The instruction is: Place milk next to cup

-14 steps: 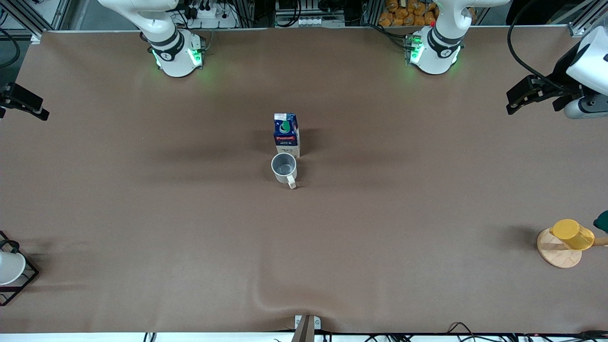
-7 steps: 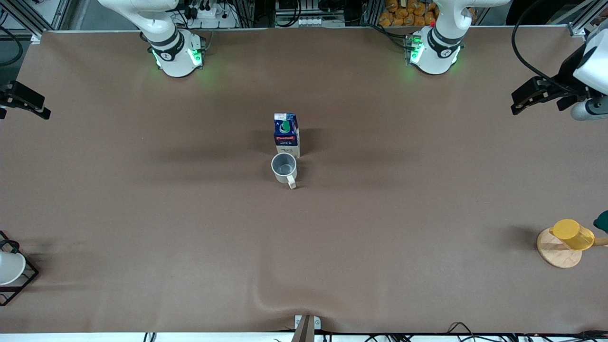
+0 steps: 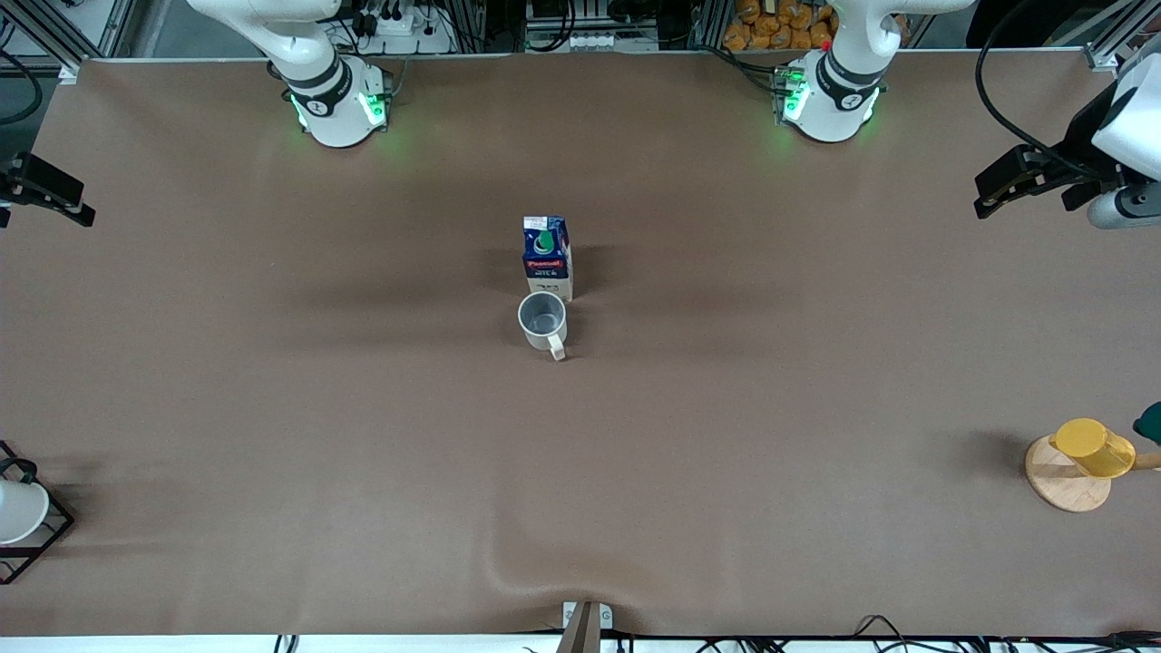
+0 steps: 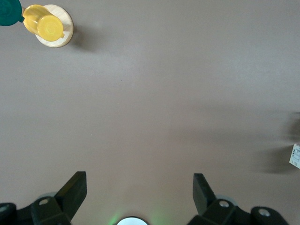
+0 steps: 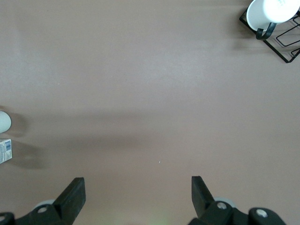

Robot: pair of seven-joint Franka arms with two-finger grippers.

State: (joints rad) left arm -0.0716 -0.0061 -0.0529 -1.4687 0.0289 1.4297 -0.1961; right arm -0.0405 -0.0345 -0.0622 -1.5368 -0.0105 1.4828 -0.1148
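milk (image 3: pixel 547 257): standing upright mid-table, touching the cup (image 3: pixel 542 319) at its 12 o'clock.
handling: probably light, crushable; pinching the flat sides.
left claw (image 4: pixel 136 187): hanging spread, empty.
right claw (image 5: pixel 136 187): hanging spread, empty.

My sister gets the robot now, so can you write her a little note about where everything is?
Left gripper: open, holding nothing, up over the left arm's end of the table.
Right gripper: open, holding nothing, up over the right arm's end.
Milk: standing upright mid-table, right beside the cup; the cup is nearer the front camera. Whether they touch can't be told.
Done: milk looks placed next to the cup and let go.
Left: probably nothing; both arms wait clear of the two.
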